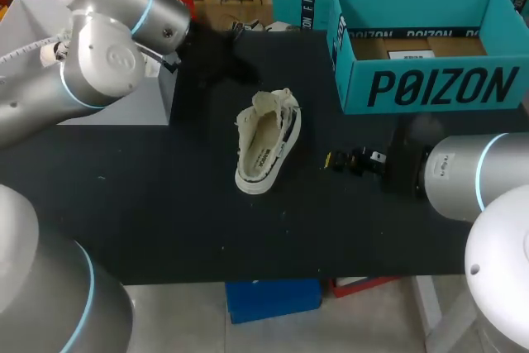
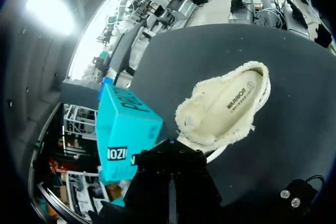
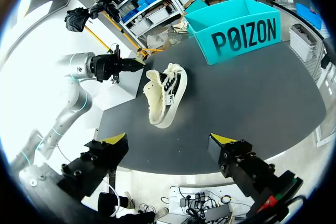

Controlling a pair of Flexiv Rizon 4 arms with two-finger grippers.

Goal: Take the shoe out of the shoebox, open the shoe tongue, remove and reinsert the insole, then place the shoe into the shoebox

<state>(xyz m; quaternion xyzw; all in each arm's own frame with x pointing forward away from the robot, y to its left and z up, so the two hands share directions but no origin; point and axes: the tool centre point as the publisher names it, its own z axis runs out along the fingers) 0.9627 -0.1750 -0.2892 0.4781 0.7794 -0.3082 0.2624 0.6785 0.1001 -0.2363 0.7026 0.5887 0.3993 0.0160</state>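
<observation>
A cream low-top shoe (image 1: 266, 142) lies on its side in the middle of the black table (image 1: 149, 204), its opening and printed insole (image 2: 231, 103) facing my left arm. My left gripper (image 1: 216, 51) hangs above the table behind the shoe. Its fingers are shut with nothing between them, and the shoe (image 2: 226, 106) sits just ahead of them (image 2: 170, 153). My right gripper (image 1: 354, 160) hangs high to the right of the shoe. It stands wide open (image 3: 169, 140) and empty, with the shoe (image 3: 165, 93) well ahead. The teal shoebox (image 1: 430, 88) stands open at the back right.
A grey box (image 1: 132, 105) sits at the table's back left under my left arm. The shoebox (image 3: 239, 32) has cardboard in its bottom. Bare table lies in front of the shoe and between it and the box.
</observation>
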